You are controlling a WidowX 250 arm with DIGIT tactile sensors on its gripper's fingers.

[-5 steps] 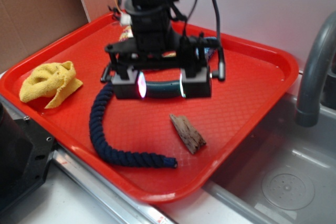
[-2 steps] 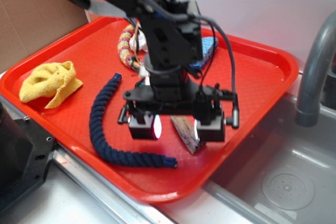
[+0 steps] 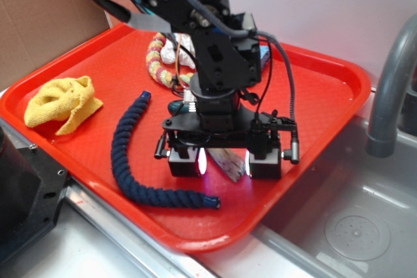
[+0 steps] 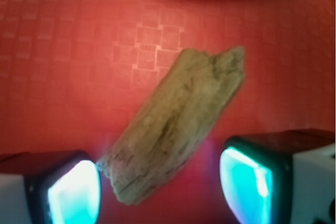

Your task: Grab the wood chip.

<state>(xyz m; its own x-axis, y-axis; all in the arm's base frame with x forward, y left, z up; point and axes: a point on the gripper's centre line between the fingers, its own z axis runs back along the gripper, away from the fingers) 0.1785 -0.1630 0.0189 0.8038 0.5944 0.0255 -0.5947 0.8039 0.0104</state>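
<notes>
**A:** ok so where's the arm at here? looks like it's folded right over the tray

**B:** yeah, the black arm comes in from the top left and bends down so the wrist points pretty much straight at the red tray (image 3: 339, 79). the gripper (image 3: 226, 163) is low, right down near the tray surface, fingers hanging down side by side

**A:** and the wood chip?

**B:** the wood chip (image 4: 176, 124) is lying flat on the tray, sitting between the two fingers. in the wrist view it runs diagonally, upper right to lower left, with the glowing pads (image 4: 73, 195) on either side of its lower end. the left pad looks just beside the jagged bottom tip, can't tell if it's actually touching

**A:** so closed on it or what

**B:** nope, the fingers are spread apart, there's clear red tray between the chip and the right pad. nothing gripped

**A:** what else is on there

**B:** dark blue rope (image 3: 133, 157) curving along the left of the gripper, yellow cloth (image 3: 63, 102) at the far left of the tray, and a striped rope ring (image 3: 158, 56) behind the arm. grey faucet (image 3: 391, 89) off to the right over the sink
</notes>
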